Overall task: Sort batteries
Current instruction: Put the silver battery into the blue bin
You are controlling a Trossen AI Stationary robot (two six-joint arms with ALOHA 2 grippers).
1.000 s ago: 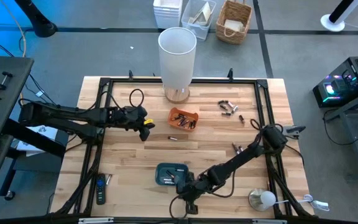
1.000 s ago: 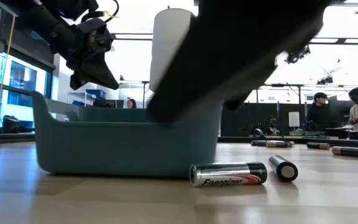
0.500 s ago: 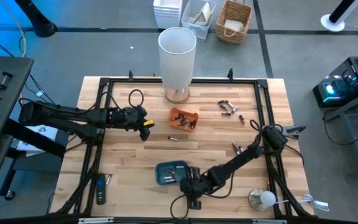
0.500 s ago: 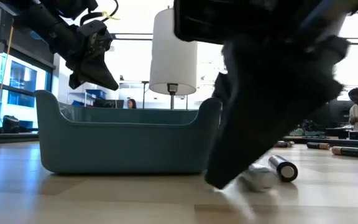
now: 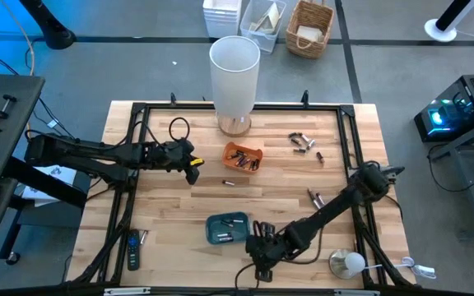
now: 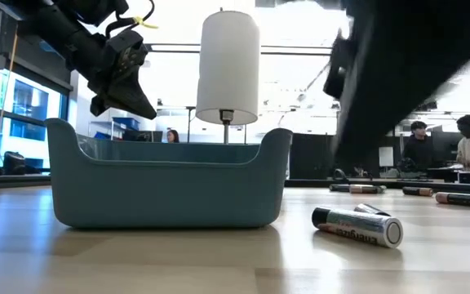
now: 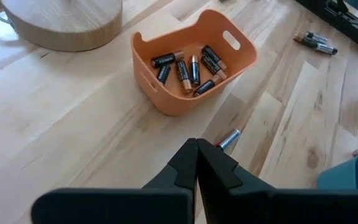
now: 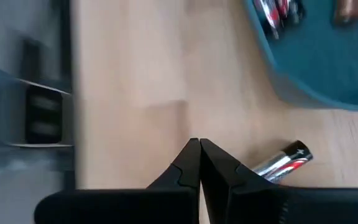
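My right tool (image 5: 261, 265) sat clenched and empty at the counter's near edge beside the silver battery (image 8: 283, 161), so I judged reopening, squaring up and closing mid-body the clean grab.

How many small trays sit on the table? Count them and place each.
2. The orange tray sits mid-table by the lamp base; the teal tray sits near the front edge.
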